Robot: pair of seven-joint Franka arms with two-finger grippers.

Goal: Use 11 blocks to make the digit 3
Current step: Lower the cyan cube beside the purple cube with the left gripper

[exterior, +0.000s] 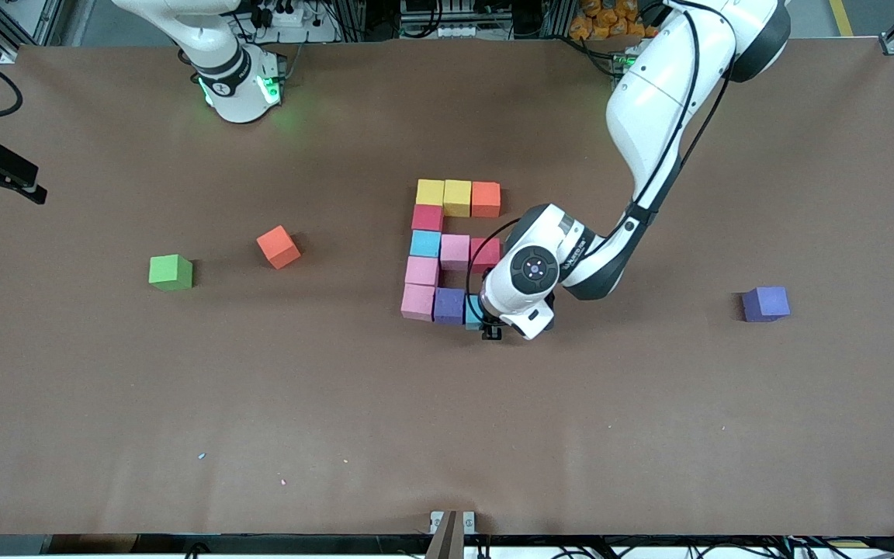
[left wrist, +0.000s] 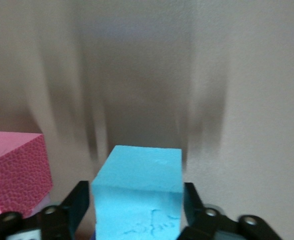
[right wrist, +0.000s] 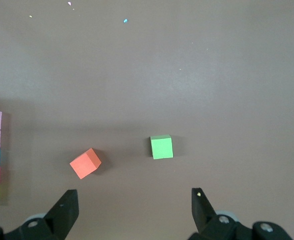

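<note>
The left gripper point(exterior: 491, 332) releases a light blue cube point(left wrist: 137, 192) at the digit 3 point(exterior: 451, 252), apparently set beside the purple cube point(exterior: 449, 305) in its nearest bar. The right gripper point(right wrist: 134, 207) waits, fingers wide apart and empty, above a loose orange cube point(right wrist: 85, 163) and green cube point(right wrist: 161, 147).

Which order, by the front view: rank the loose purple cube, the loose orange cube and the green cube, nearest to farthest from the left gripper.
From the left gripper, opening around the light blue cube:
1. Orange cube, toward the right arm's end.
2. Purple cube, toward the left arm's end.
3. Green cube, past the orange one.
</note>
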